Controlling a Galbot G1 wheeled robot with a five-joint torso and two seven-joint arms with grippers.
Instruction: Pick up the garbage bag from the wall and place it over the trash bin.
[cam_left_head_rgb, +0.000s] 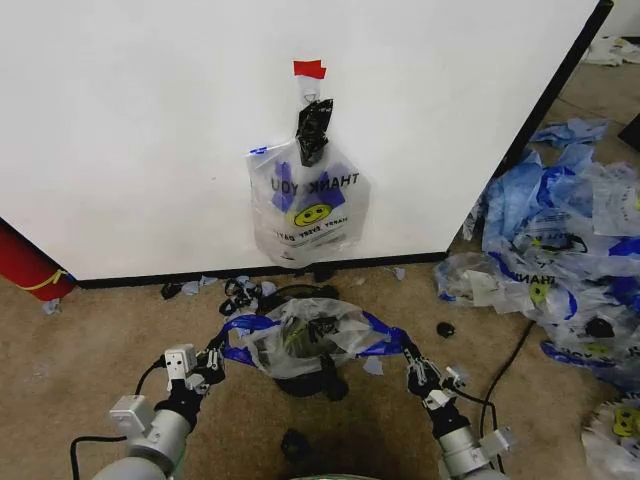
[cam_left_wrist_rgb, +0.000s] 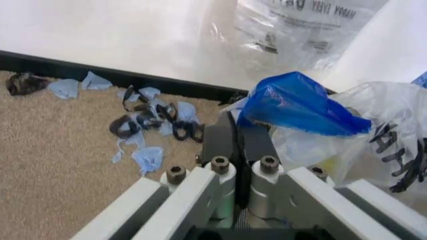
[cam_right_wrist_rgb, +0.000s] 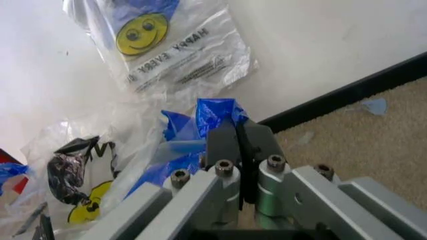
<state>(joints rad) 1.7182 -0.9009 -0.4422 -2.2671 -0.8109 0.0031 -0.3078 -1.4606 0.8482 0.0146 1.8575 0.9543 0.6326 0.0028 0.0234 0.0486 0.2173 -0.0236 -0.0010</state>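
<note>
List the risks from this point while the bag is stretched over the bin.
1. The left end effector and right end effector each pinch a blue handle, pulling the thin garbage bag apart; it may tear.
2. The trash bin is small; the tug could tip it.

Right gripper (cam_right_wrist_rgb: 238, 134) fingers (cam_right_wrist_rgb: 220, 142) pinching garbage bag (cam_right_wrist_rgb: 200, 125) blue handle, wall (cam_right_wrist_rgb: 320, 45) behind

bag scraps (cam_left_head_rgb: 245, 290) on tan carpet (cam_left_head_rgb: 90, 350)
</note>
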